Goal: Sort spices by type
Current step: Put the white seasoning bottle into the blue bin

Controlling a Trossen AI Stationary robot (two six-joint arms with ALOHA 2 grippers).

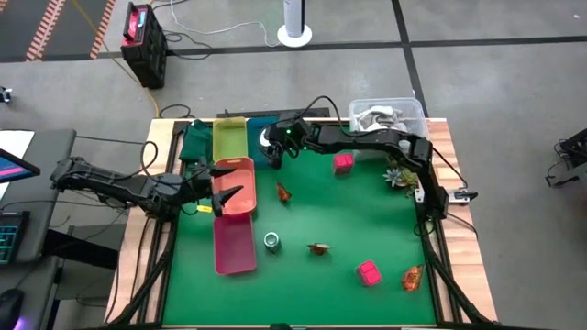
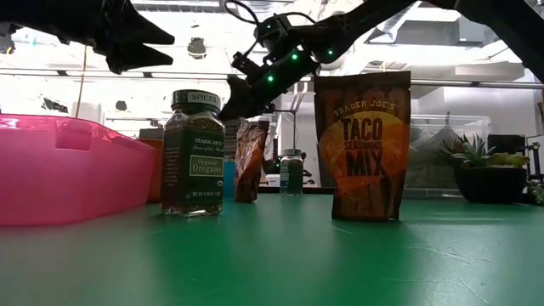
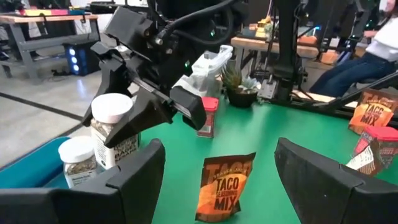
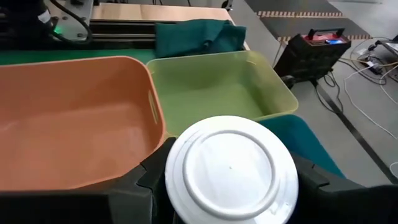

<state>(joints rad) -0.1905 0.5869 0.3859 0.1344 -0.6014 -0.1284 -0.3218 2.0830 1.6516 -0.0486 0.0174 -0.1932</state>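
Observation:
My right gripper [image 4: 230,186] is shut on a white-lidded round jar [image 3: 112,127] at the table's far side, over a teal tray [image 4: 301,146]. A second white-lidded jar [image 3: 77,162] stands in that tray. My left gripper [image 1: 227,189] is open and empty above the orange tray [image 1: 240,169]. On the green mat stand a green-lidded jar [image 1: 272,241], two pink blocks [image 1: 343,163] [image 1: 369,272] and three orange-brown sachets [image 1: 283,192] [image 1: 318,247] [image 1: 413,275]. The low view shows the oregano jar [image 2: 193,153] and a taco mix sachet [image 2: 363,144] upright. My right gripper pinches the white jar between its two fingers, on opposite sides of the body just below the lid [image 4: 230,168]. The fingers [image 3: 142,118] come from above, slanting down. The jar is upright and sits higher than the second jar; my left finger hides its base.
Long trays lie side by side at the left: yellow-green [image 1: 229,137], orange and pink [image 1: 234,246]. A dark green cloth [image 1: 195,142] lies at the far left. A clear tub of clutter [image 1: 385,115] and a small plant [image 1: 398,176] stand at the far right.

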